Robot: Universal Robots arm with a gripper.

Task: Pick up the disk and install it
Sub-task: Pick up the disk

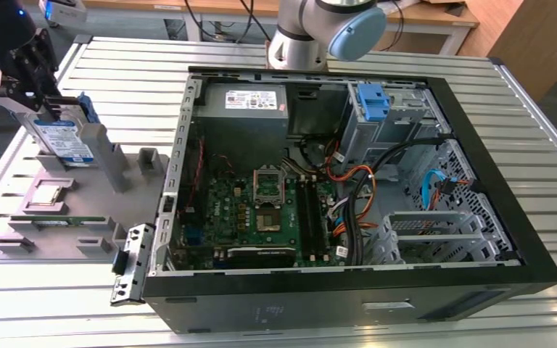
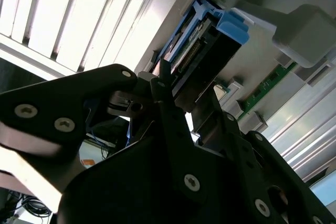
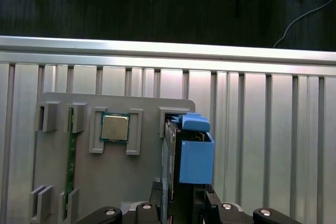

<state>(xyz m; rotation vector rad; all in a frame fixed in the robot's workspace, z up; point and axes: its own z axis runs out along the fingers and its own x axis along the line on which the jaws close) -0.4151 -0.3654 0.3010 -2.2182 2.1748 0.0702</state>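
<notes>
Straddling the disk from above, the gripper brackets its top edge, though I cannot tell if it's clamped. The disk stands upright in a corner slot of the grey fixture, edge up for grabbing.

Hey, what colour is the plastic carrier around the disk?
The carrier is blue, clearest in the first wrist view.
</notes>
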